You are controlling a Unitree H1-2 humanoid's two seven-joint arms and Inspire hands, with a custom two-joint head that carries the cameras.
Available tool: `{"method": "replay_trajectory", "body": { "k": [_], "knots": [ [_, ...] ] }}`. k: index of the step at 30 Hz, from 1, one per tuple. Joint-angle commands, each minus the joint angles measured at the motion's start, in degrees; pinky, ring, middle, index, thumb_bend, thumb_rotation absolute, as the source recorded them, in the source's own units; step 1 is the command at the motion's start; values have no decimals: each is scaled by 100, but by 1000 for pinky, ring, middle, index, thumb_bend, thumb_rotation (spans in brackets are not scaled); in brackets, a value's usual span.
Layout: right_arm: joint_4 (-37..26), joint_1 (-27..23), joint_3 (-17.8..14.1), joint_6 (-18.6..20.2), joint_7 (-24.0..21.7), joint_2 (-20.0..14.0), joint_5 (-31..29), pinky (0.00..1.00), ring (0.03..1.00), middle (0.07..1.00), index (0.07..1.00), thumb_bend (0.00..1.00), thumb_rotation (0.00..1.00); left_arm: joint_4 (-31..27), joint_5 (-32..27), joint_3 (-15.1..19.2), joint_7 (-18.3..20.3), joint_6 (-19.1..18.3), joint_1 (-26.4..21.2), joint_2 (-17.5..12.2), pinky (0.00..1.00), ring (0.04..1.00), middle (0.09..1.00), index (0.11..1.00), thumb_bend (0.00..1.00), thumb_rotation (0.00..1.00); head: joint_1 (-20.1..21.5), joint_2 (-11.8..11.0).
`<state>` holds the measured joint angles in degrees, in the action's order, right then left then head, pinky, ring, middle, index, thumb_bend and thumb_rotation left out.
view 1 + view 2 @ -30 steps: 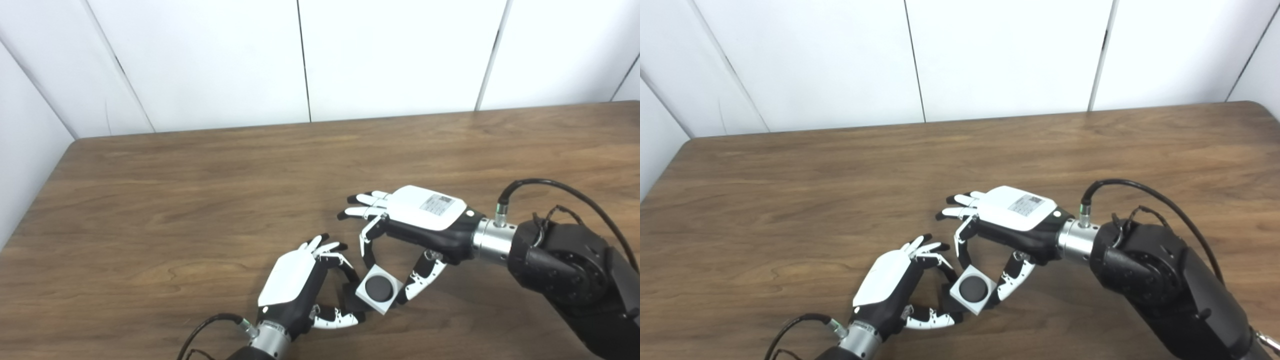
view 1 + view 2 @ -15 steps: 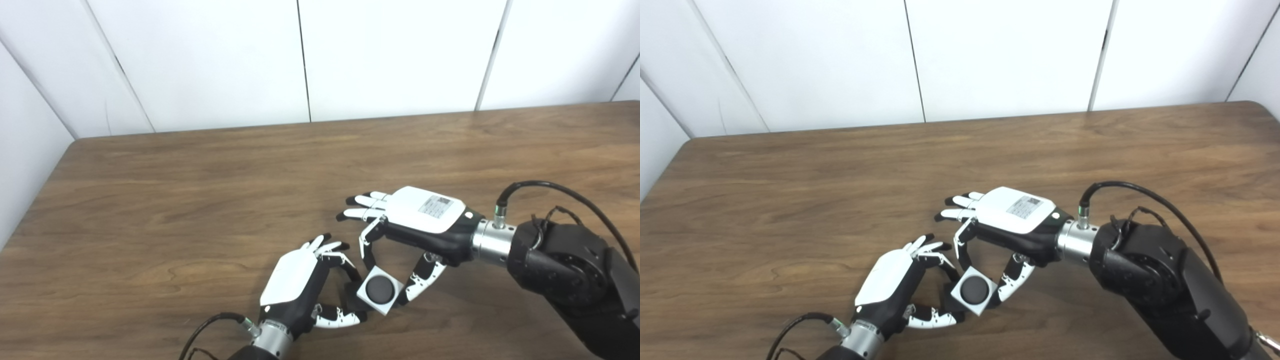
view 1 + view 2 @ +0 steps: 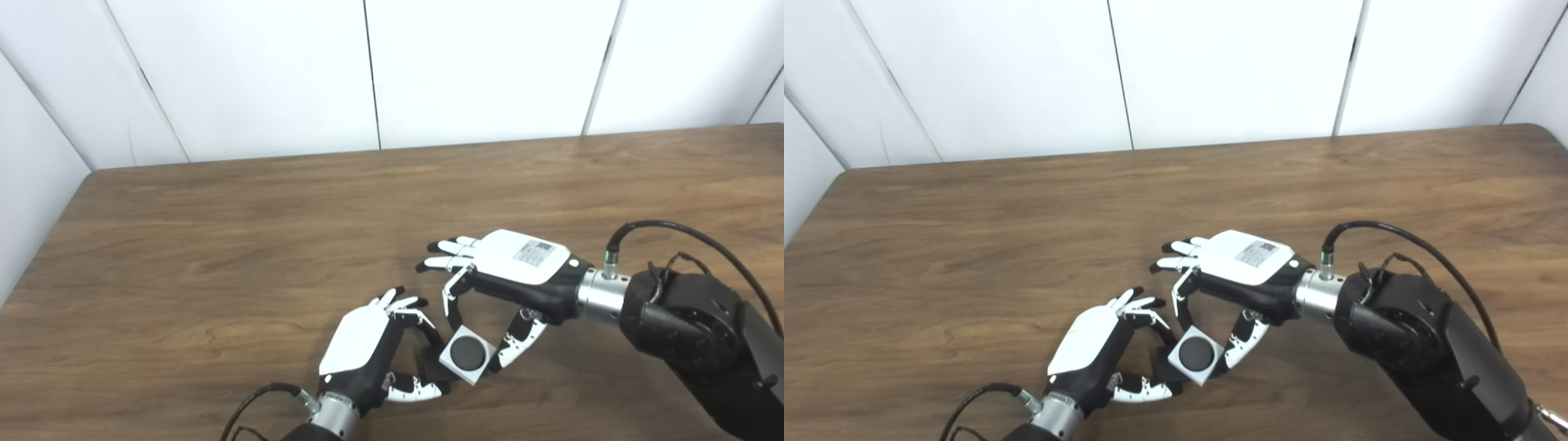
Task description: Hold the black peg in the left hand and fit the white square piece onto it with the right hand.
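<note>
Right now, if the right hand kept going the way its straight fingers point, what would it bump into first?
Nothing that shows: the right hand points left across bare table, passing behind the left hand. Depth is unclear.

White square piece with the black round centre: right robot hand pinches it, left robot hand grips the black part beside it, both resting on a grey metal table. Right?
Not quite. The table is brown wood, as the left eye view shows. The right robot hand does pinch the white square piece, and the left robot hand grips the black part.
</note>
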<state>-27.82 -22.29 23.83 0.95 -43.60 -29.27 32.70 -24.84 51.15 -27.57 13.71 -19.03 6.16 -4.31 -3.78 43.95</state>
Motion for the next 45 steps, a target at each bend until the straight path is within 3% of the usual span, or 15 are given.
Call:
{"method": "replay_trajectory", "body": {
  "k": [1, 2, 3, 7, 28, 45],
  "knots": [
    [-23, -121, -91, -163, 83, -41, 30, 992, 1000, 940, 495, 525, 149, -110, 33, -41, -10, 30, 15, 183, 972, 979, 866, 489, 494, 75, -2, 3],
    [-20, -121, -89, -162, 75, -45, 43, 987, 1000, 940, 585, 687, 187, -119, 38, -44, 3, 22, 16, 178, 973, 979, 866, 489, 494, 76, 0, 8],
    [-23, -122, -86, -154, 62, -48, 58, 984, 1000, 939, 641, 788, 211, -123, 35, -46, 5, 19, 19, 177, 973, 979, 866, 489, 493, 76, -3, 5],
    [-43, -124, -89, -86, 1, -51, 83, 978, 1000, 937, 706, 887, 272, -130, 59, -49, 2, -5, 30, 173, 962, 977, 863, 489, 494, 77, 7, 13],
    [-85, -194, -277, 81, -133, -61, -74, 969, 1000, 942, 720, 990, 324, -56, 71, -62, -55, 5, 26, 180, 911, 971, 850, 489, 494, 77, 18, 14],
    [-227, -151, -611, 406, -298, -107, -89, 972, 1000, 951, 717, 991, 321, -86, 167, 32, 86, -156, 1, 86, 930, 917, 822, 494, 501, 96, 25, -30]
  ]
}}
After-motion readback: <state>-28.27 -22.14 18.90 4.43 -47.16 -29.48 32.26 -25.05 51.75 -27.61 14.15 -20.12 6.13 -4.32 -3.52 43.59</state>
